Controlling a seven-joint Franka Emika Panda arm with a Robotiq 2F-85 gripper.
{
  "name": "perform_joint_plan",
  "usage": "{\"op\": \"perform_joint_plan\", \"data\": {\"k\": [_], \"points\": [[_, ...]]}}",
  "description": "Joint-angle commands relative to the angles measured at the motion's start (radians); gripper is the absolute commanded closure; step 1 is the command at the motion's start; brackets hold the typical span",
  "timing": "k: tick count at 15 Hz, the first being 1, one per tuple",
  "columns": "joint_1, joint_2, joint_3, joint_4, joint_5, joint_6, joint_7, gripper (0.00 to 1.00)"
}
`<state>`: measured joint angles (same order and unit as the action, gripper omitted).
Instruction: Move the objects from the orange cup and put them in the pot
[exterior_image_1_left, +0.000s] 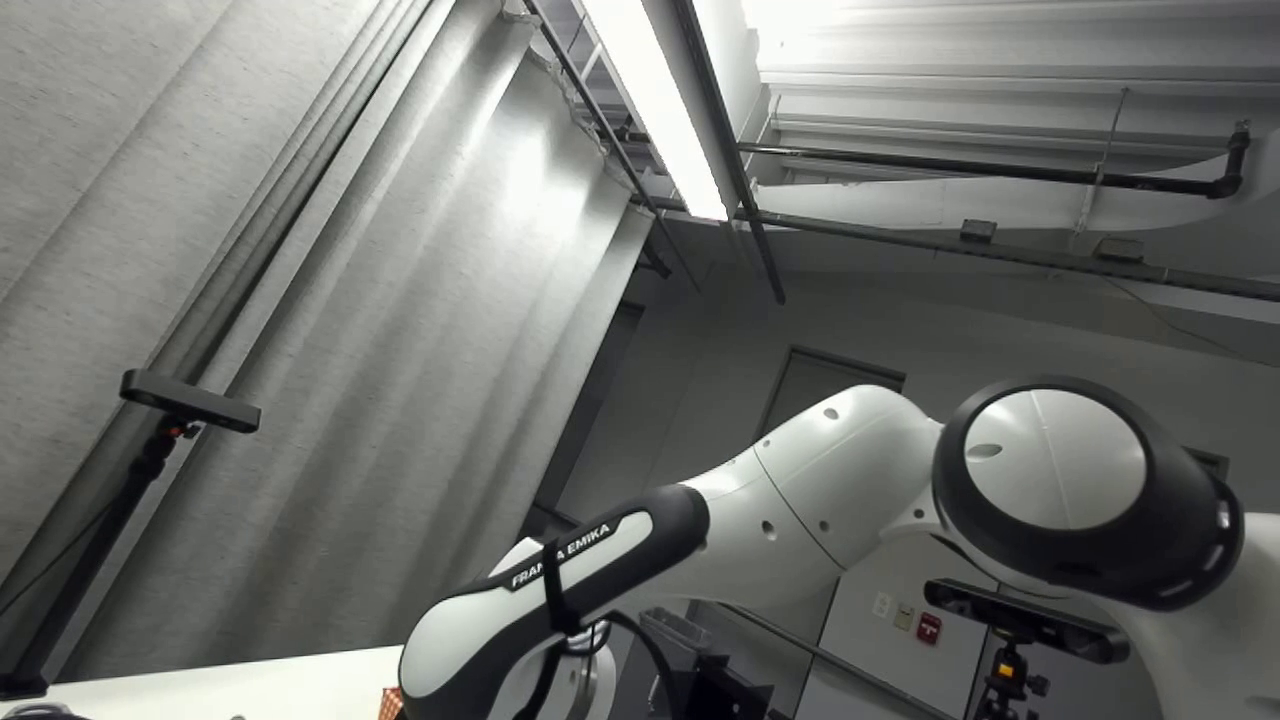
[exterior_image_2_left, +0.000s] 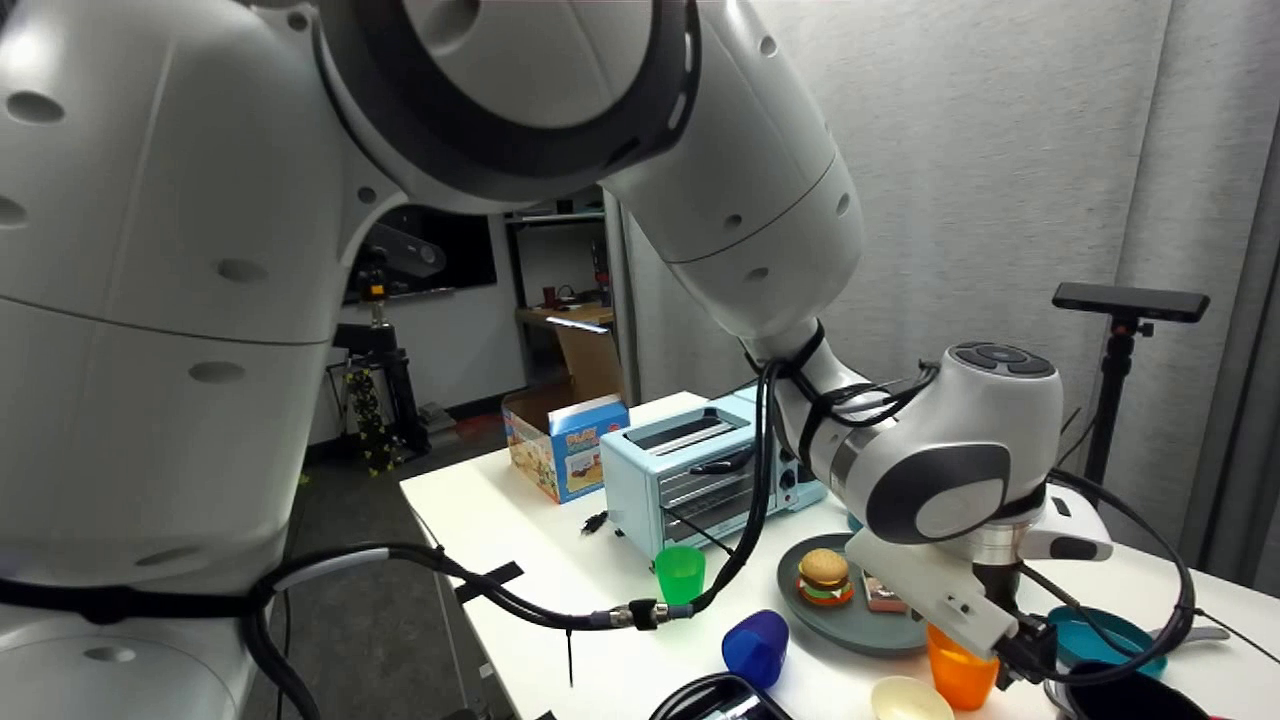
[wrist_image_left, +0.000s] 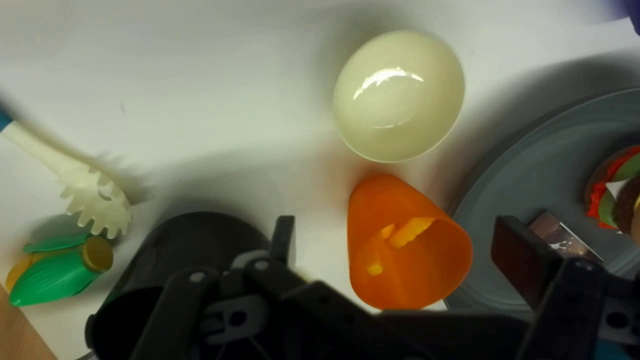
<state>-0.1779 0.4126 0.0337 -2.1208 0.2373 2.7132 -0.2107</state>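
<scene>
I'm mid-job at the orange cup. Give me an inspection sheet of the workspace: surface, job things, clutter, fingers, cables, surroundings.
Surface: white table; spills: nothing seen.
Orange cup: holds yellow pieces.
Pot: black, apart from the cup; contents cannot be told.
Clutter: cream bowl, grey plate with toy burger, pasta spoon, green cup, blue cup, toaster oven.
Fingers: open, with the cup between them in the wrist view, a gap each side; held: nothing seen.
Cables: black cable loops low by the pot in an exterior view; contact cannot be told.
Surroundings: grey curtain in both exterior views; people: nothing seen.
</scene>
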Motion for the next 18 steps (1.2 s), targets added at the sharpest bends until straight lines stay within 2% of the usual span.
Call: {"op": "perform_joint_plan", "data": {"k": [1, 3, 8, 18], "points": [[-0.019, 0.032, 0.045, 0.037, 0.057, 0.06, -0.001, 0.0], [-0.006, 0.011, 0.03, 0.013, 0.024, 0.037, 0.007, 0.0], [-0.01, 0.013, 0.036, 0.025, 0.03, 0.039, 0.006, 0.0], [0.004, 0.022, 0.035, -0.052, -0.034, 0.113, -0.039, 0.0]]}}
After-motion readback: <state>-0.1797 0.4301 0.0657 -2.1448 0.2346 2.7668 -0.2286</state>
